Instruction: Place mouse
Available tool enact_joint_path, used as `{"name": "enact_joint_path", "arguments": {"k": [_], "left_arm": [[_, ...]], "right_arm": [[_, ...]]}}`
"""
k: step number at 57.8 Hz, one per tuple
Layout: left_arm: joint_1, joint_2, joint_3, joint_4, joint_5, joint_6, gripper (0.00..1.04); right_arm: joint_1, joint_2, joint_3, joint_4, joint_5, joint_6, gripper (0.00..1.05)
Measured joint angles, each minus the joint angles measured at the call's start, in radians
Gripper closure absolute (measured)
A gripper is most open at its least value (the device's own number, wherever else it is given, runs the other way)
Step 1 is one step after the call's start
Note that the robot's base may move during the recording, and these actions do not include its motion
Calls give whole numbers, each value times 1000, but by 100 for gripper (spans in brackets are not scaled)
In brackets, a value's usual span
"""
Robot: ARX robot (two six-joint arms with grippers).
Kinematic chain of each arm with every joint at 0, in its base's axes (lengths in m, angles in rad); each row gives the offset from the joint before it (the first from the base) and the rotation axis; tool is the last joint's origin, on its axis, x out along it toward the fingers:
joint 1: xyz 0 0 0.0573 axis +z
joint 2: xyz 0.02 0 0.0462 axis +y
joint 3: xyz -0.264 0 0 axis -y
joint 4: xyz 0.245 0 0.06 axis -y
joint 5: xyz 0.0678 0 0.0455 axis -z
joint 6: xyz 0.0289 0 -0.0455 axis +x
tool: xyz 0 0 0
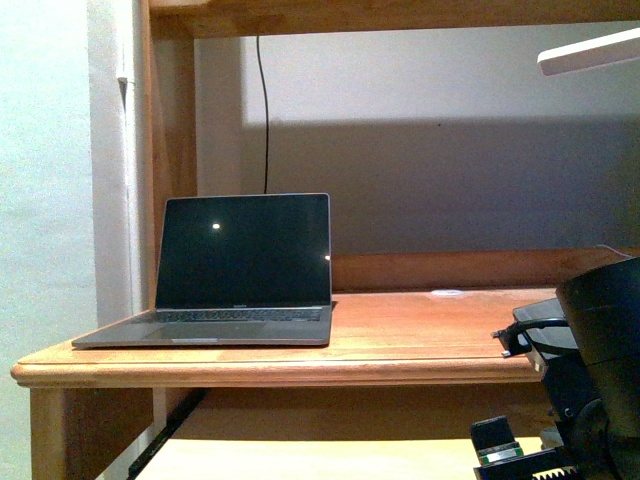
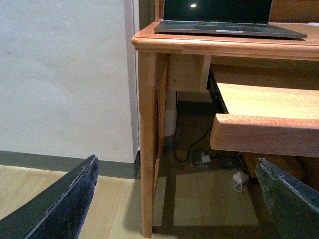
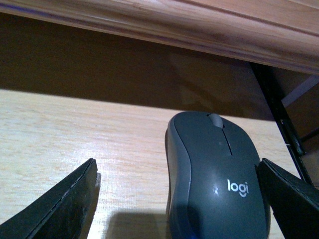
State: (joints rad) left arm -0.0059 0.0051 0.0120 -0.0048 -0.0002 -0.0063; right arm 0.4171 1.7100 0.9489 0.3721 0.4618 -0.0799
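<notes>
Under the desk (image 3: 199,30), on the pale shelf (image 3: 60,129), the mouse (image 3: 217,174) is being straddled by the right gripper (image 3: 177,167), fingers being held wide: one close beside it, the other well apart. The left gripper (image 2: 175,164) is being held wide and empty. The laptop (image 1: 245,270) is being seen open on the desk.

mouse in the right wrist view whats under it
The mouse lies on a pale wooden shelf, beneath the desk top. The patch of shelf right under it is hidden by its body.
</notes>
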Motion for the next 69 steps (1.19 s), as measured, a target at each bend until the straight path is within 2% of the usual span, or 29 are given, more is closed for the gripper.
{"name": "enact_joint_path", "arguments": {"k": [16, 30, 34, 43, 46, 53, 60, 69], "left_arm": [[0, 0, 0, 0, 0, 0, 8], [0, 0, 0, 0, 0, 0, 8], [0, 0, 0, 0, 0, 0, 8], [0, 0, 0, 0, 0, 0, 8], [0, 0, 0, 0, 0, 0, 8], [0, 0, 0, 0, 0, 0, 8], [0, 0, 0, 0, 0, 0, 8], [0, 0, 0, 0, 0, 0, 8]], "right_arm": [[-31, 57, 59, -48, 1, 32, 8], [-53, 64, 68, -54, -15, 38, 41], [-59, 58, 68, -55, -24, 43, 45], [-76, -57, 7, -79, -65, 64, 47], [-89, -151, -18, -143, -108, 88, 47], [-84, -286, -36, -212, -102, 86, 47], [-39, -352, 17, -239, -75, 65, 47], [44, -261, 196, -264, -31, 54, 47]]}}
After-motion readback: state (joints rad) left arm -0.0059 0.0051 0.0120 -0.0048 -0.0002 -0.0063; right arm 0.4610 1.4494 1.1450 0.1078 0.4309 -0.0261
